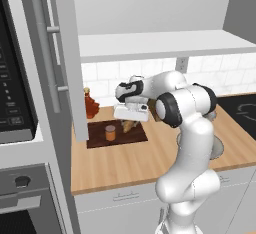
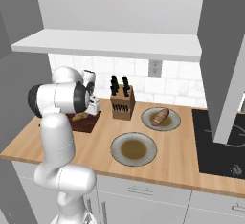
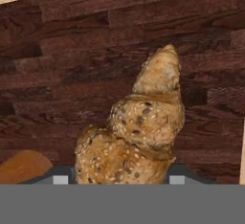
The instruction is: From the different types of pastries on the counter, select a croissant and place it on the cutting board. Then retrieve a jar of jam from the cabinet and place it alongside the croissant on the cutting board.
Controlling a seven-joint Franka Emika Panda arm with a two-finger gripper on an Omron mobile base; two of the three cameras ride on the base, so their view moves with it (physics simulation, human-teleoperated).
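Croissant and jar on the board, gripper low above them

Left base view: we see the jar of jam (image 1: 110, 132) on the cutting board (image 1: 95, 140), croissant (image 1: 129, 125) at its 3 o'clock, under the gripper (image 1: 131, 121). Hand view: the croissant (image 3: 139, 132) sits between the fingertips (image 3: 60, 178); we cannot tell whether they grip it, so lifting may drag it off.

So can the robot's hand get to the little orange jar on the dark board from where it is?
Probably yes. The jar of jam stands on the cutting board, right beside the croissant that the gripper hangs over, jaws apart. Nothing stands between them, though the open cabinet door hangs close by.
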